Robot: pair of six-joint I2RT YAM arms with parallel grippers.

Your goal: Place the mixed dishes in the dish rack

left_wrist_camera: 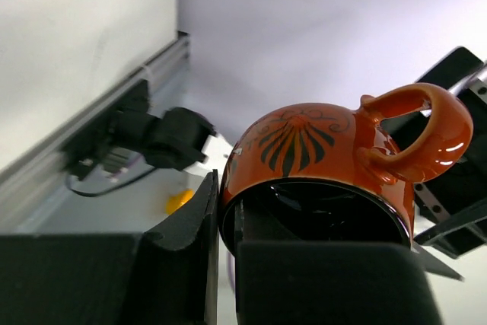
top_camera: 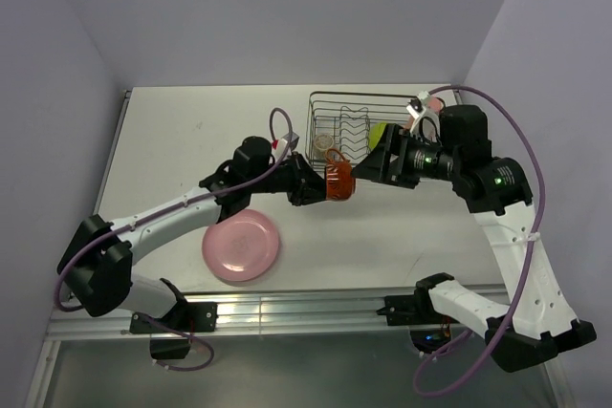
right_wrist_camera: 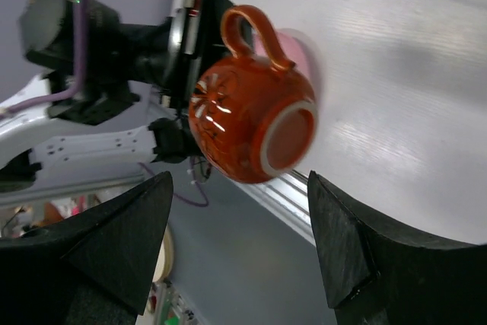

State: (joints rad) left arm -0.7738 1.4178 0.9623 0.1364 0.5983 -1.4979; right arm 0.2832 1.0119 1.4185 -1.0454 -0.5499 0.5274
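Obs: left pincer (left_wrist_camera: 224, 215) clamped on the rim of the dark red mug (left_wrist_camera: 304, 150), one finger inside. The mug hangs in the air above mid-bench, just off the dish rack (top_camera: 325, 100). The right pincer (right_wrist_camera: 240, 226) is agape, facing the mug's base, not touching.

Glazed ceramic: stiff, slick, breakable; rim or handle grips best.

Only the right wrist view shows the mug's foot. Only overhead shows the whole pink plate (top_camera: 241, 246) near the bench (top_camera: 172, 131) front edge.

We find no readable text, label, brand or number anywhere. The mug (left_wrist_camera: 319, 150) pinched between the left fingers (left_wrist_camera: 183, 256) carries only a dark leaf-like ornament, no letters.
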